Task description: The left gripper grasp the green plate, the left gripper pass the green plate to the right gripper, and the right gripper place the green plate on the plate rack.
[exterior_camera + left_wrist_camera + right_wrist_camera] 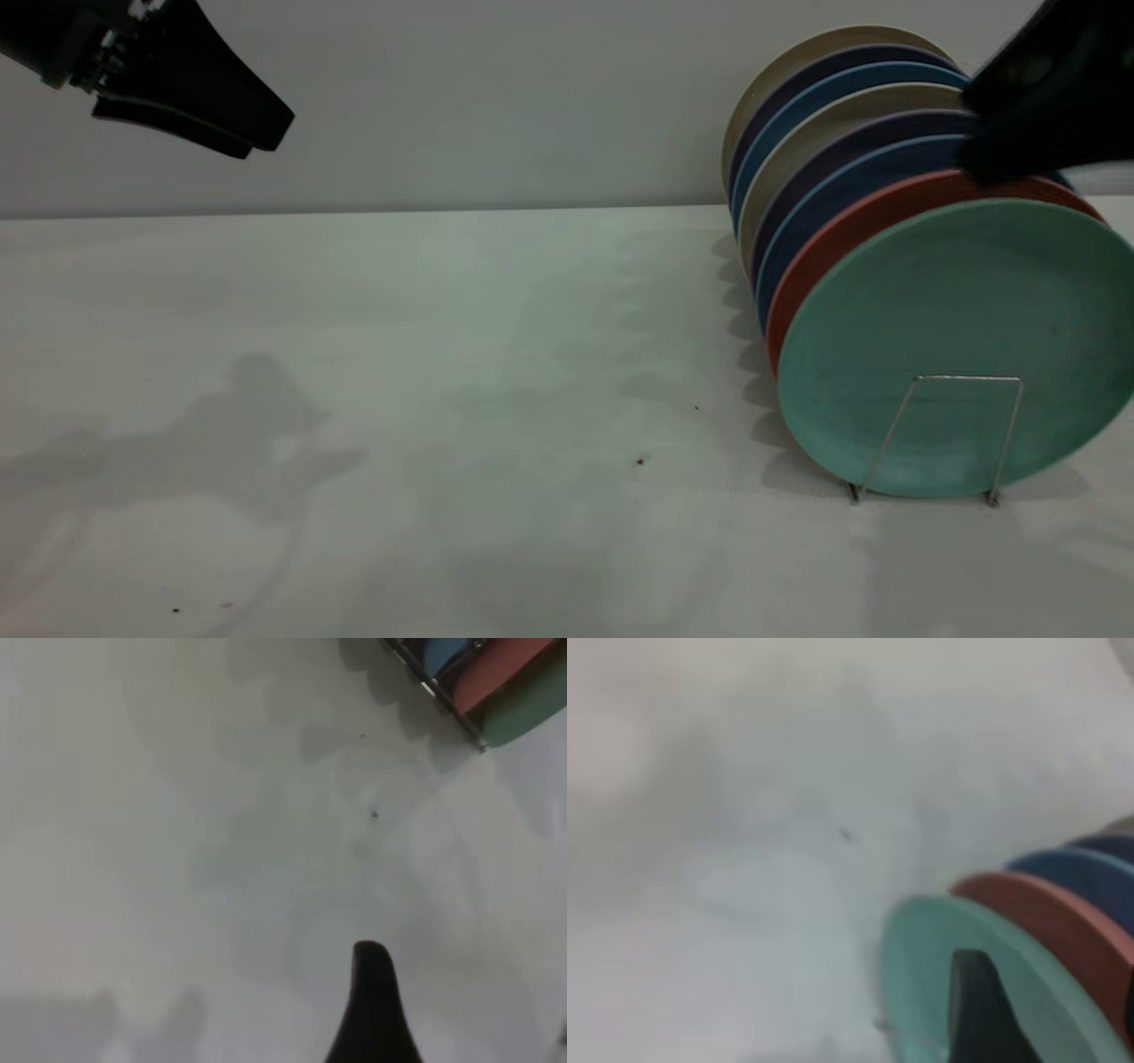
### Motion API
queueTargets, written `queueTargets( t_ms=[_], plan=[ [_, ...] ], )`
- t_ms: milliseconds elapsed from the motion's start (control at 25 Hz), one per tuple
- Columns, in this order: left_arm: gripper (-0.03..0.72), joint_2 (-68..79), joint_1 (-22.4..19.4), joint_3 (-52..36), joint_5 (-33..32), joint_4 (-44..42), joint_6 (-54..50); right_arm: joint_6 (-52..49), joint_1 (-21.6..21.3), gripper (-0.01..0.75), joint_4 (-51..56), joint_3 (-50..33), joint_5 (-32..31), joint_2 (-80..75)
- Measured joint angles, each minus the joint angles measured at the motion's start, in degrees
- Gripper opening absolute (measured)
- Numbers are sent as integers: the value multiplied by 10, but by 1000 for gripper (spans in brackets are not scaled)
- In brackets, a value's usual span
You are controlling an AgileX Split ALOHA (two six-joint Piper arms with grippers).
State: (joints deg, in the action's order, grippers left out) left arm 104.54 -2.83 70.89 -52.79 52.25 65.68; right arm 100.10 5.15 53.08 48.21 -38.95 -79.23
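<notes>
The green plate (957,319) stands upright in the front slot of the plate rack (966,379), leaning against a salmon-pink plate (850,230). My right gripper (983,133) hovers just above the top rims of the plates at the far right. In the right wrist view it (1050,970) is open, with one finger (983,1019) in front of the green plate's (921,957) face. My left gripper (266,133) is raised high at the far left, open and empty; the left wrist view shows one finger (372,1001) over bare table.
Behind the salmon plate, the rack holds several more upright plates in blue (833,190), purple and beige (797,62). The rack end also shows in the left wrist view (434,687). The white table (443,399) has a few dark specks.
</notes>
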Motion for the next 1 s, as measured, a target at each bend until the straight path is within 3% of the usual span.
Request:
queueTargets(
  t_ms=[240,600,760,1000],
  plan=[
    [584,-82,0,0,-26,-113,-168,-278,0,404,-72,0,-107,160],
    [584,-278,0,0,-125,-328,-422,-797,0,404,-427,-1,-307,383],
    [584,-330,0,0,-141,-372,-482,-885,0,404,-506,-33,-321,444],
    [584,-377,0,-24,-141,-383,-495,-926,0,404,-513,-153,-304,523]
  ],
)
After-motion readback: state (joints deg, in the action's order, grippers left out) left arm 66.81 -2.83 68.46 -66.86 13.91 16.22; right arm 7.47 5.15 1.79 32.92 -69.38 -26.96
